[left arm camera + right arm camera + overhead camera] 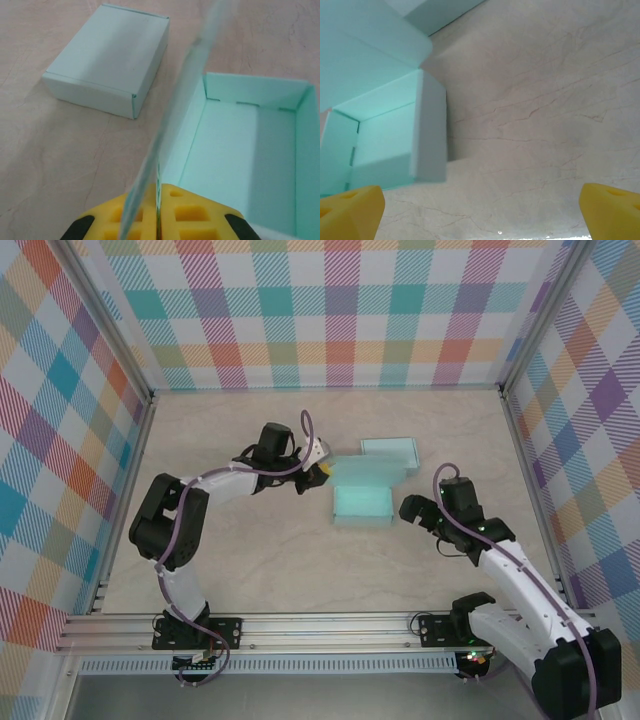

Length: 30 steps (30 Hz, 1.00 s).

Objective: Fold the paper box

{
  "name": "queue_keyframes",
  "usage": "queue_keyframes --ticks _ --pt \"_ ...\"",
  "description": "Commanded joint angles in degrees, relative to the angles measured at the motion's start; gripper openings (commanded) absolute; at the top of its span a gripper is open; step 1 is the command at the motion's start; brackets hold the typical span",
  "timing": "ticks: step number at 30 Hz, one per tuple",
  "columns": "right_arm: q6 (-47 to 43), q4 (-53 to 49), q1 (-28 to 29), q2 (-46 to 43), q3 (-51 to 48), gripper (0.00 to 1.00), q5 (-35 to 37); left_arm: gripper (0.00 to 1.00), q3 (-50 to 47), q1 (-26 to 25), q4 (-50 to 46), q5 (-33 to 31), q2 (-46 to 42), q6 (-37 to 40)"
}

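Left claw (pixel 159 220) clenched on the thin upright flap (pixel 167 127) of the open paper box (pixel 362 502) mid-bench (pixel 250 570), right claw (pixel 422 512) gaping just beside its right end (card looks light, floppy, easily creased; best pinched gently near a fold line).

Folds the left arm sharply at the elbow near the left side, forearm stretched rightward over the counter (pixel 250 560); holds the left hand (pixel 318 470) (pixel 159 202) shut, yellow pads (pixel 192 212) pinching a flap of the paper box (pixel 250 145); angles the right arm up from its base, right hand (pixel 420 522) (pixel 480 215) wide open, low above the counter.
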Motion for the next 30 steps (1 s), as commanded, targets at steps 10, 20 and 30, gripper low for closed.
queue_keyframes --ticks 10,20,30 --pt "-4.3 3.2 -0.5 -2.5 6.5 1.00 -3.8 0.09 -7.9 -0.4 -0.1 -2.9 -10.2 2.8" --pt "-17.0 11.0 -0.6 7.2 8.5 1.00 -9.2 0.10 -4.9 3.1 -16.4 4.2 -13.1 11.7" --pt "-25.0 34.2 -1.3 18.8 6.1 0.97 -18.3 0.10 2.3 5.5 -28.5 5.1 -10.0 17.9"
